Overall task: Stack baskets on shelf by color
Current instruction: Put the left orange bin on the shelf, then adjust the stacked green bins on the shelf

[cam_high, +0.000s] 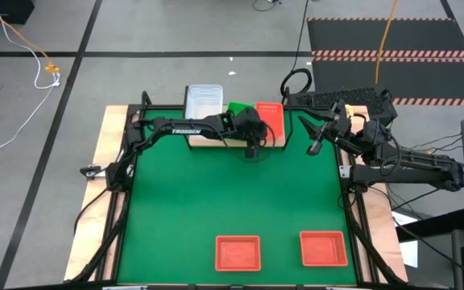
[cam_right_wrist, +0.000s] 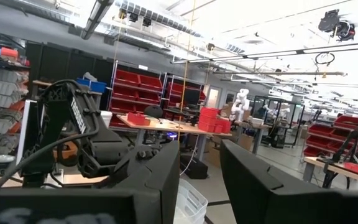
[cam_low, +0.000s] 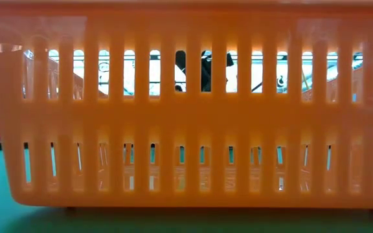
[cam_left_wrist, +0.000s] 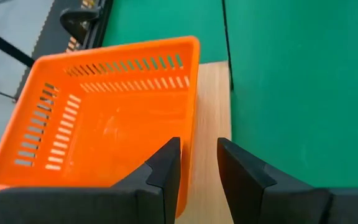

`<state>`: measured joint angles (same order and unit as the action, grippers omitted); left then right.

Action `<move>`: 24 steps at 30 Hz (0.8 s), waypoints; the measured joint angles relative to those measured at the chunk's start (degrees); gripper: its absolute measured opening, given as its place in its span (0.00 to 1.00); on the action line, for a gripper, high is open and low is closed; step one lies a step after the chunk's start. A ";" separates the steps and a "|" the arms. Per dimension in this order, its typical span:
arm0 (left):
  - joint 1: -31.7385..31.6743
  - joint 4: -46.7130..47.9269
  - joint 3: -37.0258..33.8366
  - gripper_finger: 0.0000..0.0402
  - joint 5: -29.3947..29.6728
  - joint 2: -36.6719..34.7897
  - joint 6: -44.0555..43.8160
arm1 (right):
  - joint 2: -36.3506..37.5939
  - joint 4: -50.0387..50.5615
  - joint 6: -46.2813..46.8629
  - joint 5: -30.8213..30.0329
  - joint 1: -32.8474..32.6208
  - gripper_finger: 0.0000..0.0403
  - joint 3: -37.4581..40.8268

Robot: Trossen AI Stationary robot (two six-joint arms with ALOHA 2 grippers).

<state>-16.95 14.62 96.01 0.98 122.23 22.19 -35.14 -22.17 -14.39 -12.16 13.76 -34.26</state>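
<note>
The shelf's wooden board (cam_high: pixel 196 142) stands at the table's far edge. On it, from left to right, are clear baskets (cam_high: pixel 202 100), a green basket (cam_high: pixel 238 108) and a red-orange basket (cam_high: pixel 271 121). My left gripper (cam_high: pixel 251 145) is open over that red-orange basket (cam_left_wrist: pixel 104 124), at its wall on the table's near side. One finger is over the inside and one outside. My right gripper (cam_high: pixel 316 142) is open and empty, raised to the right of the shelf. Two more red-orange baskets (cam_high: pixel 238 252) (cam_high: pixel 323 248) lie on the mat near the front edge. My left gripper comes from above with its fingers (cam_left_wrist: pixel 166 171) on either side of the red-orange basket's near wall (cam_left_wrist: pixel 191 118). I cannot tell whether a finger touches the wall. The basket rests flat on the board (cam_left_wrist: pixel 213 124).
The green mat (cam_high: pixel 232 193) lies bare between the shelf and the two front baskets. One red-orange basket (cam_low: pixel 186 129) stands right in front of the low camera and fills its view. Cables and a black frame run along the table's sides.
</note>
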 joint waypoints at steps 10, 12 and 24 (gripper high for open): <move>2.22 -3.44 0.00 0.27 0.89 -0.83 -0.04 | 0.00 -0.29 0.07 0.01 0.01 0.28 0.00; 2.47 -1.40 0.00 0.27 2.76 -2.28 0.09 | -0.01 -0.27 0.08 0.00 0.02 0.28 0.00; 0.18 14.37 0.07 0.27 6.85 -8.69 -4.52 | -0.04 0.59 1.68 0.02 0.01 0.28 0.00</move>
<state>-16.77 29.00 96.07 7.84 113.54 17.67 -35.18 -21.58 -12.71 -12.14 13.77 -34.26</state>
